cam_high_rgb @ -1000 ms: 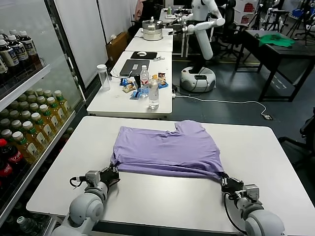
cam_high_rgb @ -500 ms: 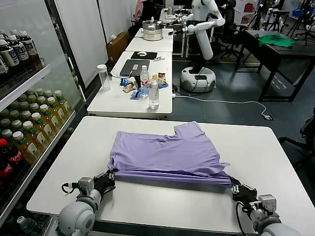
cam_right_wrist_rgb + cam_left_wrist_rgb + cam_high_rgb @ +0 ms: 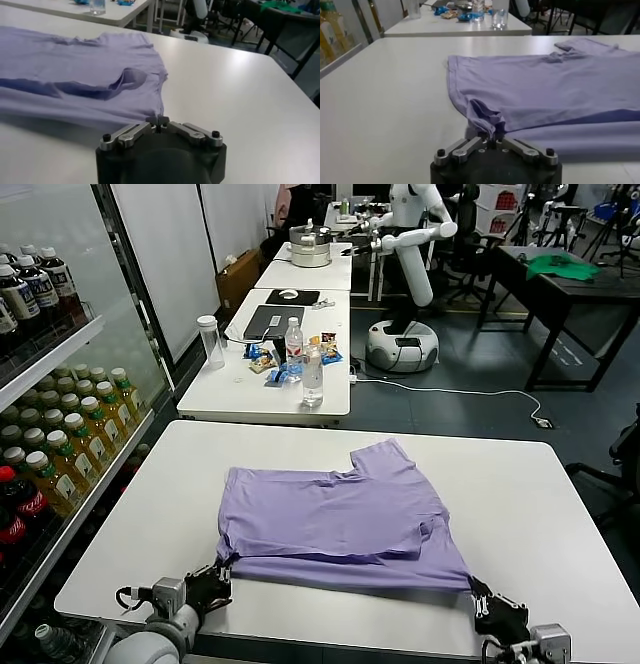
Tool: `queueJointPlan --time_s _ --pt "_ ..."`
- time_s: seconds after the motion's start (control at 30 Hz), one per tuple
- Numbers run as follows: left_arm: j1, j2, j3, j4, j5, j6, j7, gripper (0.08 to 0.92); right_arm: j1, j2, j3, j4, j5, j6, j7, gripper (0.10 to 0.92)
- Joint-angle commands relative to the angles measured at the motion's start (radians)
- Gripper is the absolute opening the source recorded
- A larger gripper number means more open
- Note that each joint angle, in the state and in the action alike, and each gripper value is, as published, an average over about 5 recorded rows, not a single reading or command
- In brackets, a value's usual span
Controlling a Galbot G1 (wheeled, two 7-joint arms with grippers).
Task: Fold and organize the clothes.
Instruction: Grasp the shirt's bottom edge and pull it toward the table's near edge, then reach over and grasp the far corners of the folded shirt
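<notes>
Two grippers work at the near edge of a white table (image 3: 520,484), each pinching a corner of the lavender T-shirt (image 3: 340,514). The left gripper (image 3: 213,584) sits low at the shirt's near left corner; the left wrist view shows its fingers (image 3: 467,148) closed together on a small bunched fold of the hem. The right gripper (image 3: 490,609) is at the near right corner, and the right wrist view shows its jaws clamped tight on the tip of the fabric's edge.

The T-shirt lies in the middle of the table, folded over on itself, so that a lower layer shows as a darker band along the near edge between the two grippers. One sleeve (image 3: 385,459) sticks out at the far side, toward the right. The cloth is mostly flat, with slight wrinkles near the pinched corners.

Behind the table stands a second white table (image 3: 225,389) carrying bottles (image 3: 312,374), a clear container (image 3: 210,341), snack packets and a laptop (image 3: 272,319). A shelf of drink bottles (image 3: 60,444) runs along the robot's left. Farther back another white robot (image 3: 405,274) stands on the floor, and a green cloth (image 3: 562,264) lies on a dark table at the far right.
</notes>
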Motion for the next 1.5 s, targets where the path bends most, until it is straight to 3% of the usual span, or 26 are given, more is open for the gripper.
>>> queueJointPlan --time_s 0.03,0.43,0.87,1.23,1.5 --pt "0.092 0.018 -0.021 -0.043 0.007 0.002 0.002 0.123 -0.14 0.039 0.011 0.056 -0.076 0.016 -0.014 0.112" --pt "0.16 0.042 -0.072 -0.085 0.012 0.018 -0.005 0.145 -0.165 0.071 -0.001 0.092 -0.152 0.038 -0.036 0.12" --pt "0.102 0.028 -0.127 -0.124 -0.006 0.002 -0.049 0.501 0.145 0.001 -0.044 0.018 -0.035 0.048 0.033 0.471" --pt "-0.189 0.02 -0.048 0.079 -0.076 -0.039 -0.067 0.798 0.646 -0.063 -0.266 -0.332 0.057 -0.029 0.103 0.775" --pt "-0.424 -0.006 0.079 0.27 -0.08 -0.017 -0.069 0.822 0.986 -0.058 -0.448 -0.562 0.18 -0.099 0.157 0.822"
